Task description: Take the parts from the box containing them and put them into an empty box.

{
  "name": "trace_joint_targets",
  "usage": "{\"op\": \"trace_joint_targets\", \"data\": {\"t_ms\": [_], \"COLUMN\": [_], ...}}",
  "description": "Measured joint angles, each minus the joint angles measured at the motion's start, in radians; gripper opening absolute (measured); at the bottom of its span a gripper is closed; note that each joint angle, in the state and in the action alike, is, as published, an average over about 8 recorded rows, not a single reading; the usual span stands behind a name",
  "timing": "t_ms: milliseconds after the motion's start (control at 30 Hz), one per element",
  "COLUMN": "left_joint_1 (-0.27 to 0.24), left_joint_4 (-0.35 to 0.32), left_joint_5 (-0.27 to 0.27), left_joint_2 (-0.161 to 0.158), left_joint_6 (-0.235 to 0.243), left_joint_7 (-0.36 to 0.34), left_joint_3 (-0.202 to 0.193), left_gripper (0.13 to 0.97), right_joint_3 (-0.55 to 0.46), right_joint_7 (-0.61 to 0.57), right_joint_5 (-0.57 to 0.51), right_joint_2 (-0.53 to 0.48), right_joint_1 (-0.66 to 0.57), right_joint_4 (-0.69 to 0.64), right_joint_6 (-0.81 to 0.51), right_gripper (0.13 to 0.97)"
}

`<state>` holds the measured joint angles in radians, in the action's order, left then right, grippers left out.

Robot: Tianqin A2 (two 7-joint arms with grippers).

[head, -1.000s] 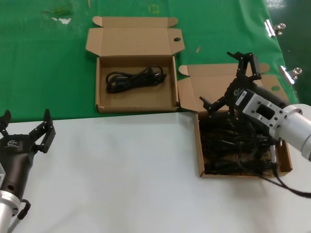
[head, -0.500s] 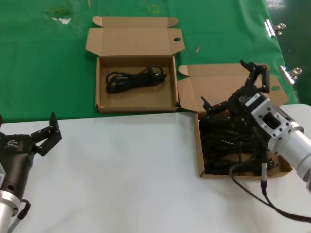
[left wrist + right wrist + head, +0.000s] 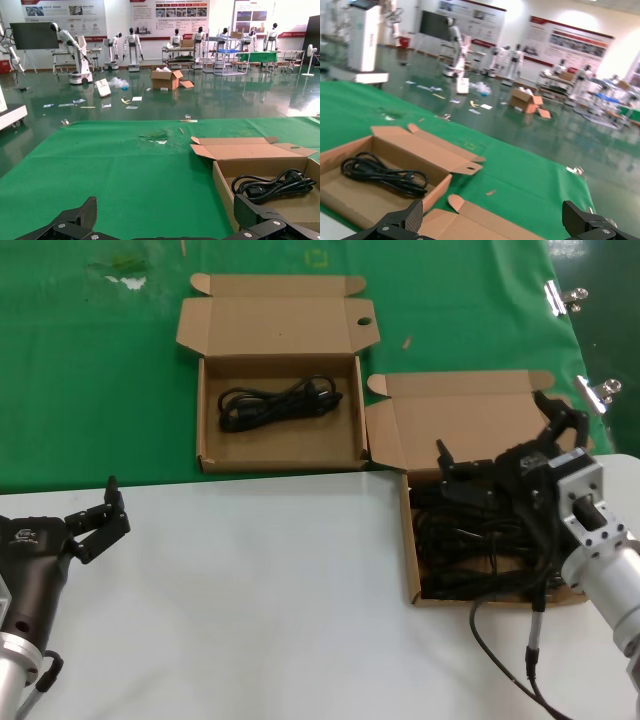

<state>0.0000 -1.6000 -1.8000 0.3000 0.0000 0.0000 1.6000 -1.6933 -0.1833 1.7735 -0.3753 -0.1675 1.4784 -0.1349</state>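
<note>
The box of parts lies at the right, on the table edge, filled with several black coiled cables. My right gripper is open and empty, well above the box's far part and its raised lid. The lid also shows below the open fingers in the right wrist view. The other box sits on the green mat at centre left and holds one cable bundle. It also shows in the left wrist view and the right wrist view. My left gripper is open and empty at the near left.
The white table top fills the near half; the green mat covers the far half. Metal clips lie at the mat's far right edge. The two boxes nearly touch at their corners.
My right gripper has moved right and towards me over the full box, its wrist turning. The left gripper has opened wider and shifted slightly. The cables and boxes have not moved.
</note>
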Motion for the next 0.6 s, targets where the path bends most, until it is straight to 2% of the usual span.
{"op": "trace_joint_targets", "data": {"t_ms": [200,600], "left_joint_1": [0.000,0.000], "left_joint_4": [0.000,0.000], "left_joint_5": [0.000,0.000], "left_joint_2": [0.000,0.000], "left_joint_6": [0.000,0.000], "left_joint_7": [0.000,0.000], "left_joint_3": [0.000,0.000], "left_gripper": [0.965,0.966], "right_joint_3": [0.034,0.079], "right_joint_7": [0.066,0.154], "right_joint_5": [0.010,0.022], "right_joint_2": [0.027,0.063], "right_joint_1": [0.060,0.141], "right_joint_4": [0.044,0.102], "right_joint_6": [0.049,0.114], "right_gripper": [0.966,0.966]}}
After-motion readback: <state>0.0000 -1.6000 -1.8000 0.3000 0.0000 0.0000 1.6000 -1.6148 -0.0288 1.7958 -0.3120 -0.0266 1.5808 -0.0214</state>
